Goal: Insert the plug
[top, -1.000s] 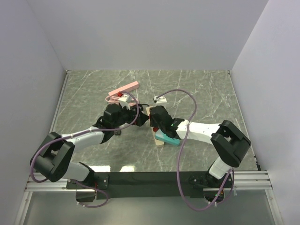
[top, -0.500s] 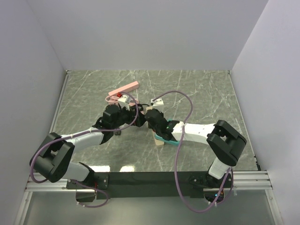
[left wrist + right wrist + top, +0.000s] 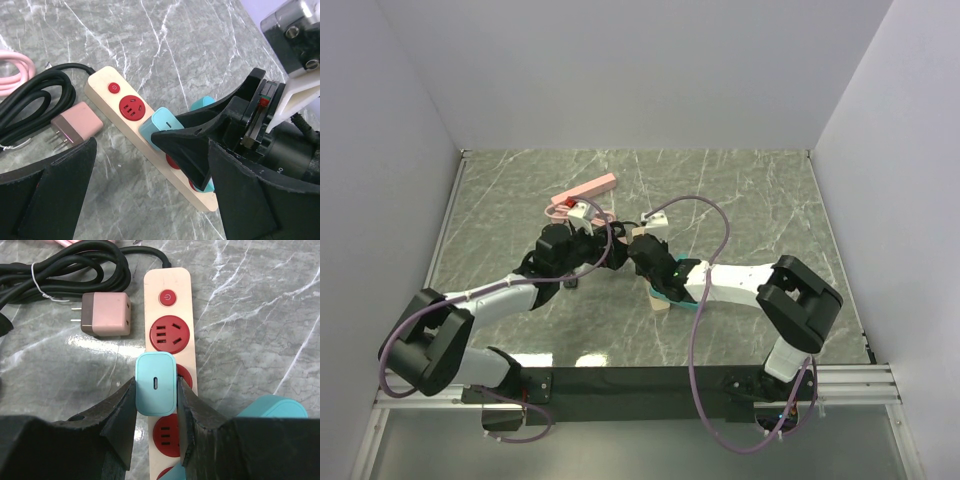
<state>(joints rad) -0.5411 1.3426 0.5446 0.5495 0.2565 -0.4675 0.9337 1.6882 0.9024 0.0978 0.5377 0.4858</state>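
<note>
We are seeing the right gripper with its jaws clenched on the sides of the teal plug, which is standing upright over the second red socket of the cream power strip. We cannot tell whether its prongs are seated. The left gripper is hovering beside the strip, jaws spread wide and grasping nothing. A pink adapter is lying on the bench just beside the strip's switch end, near a coiled black cable.
</note>
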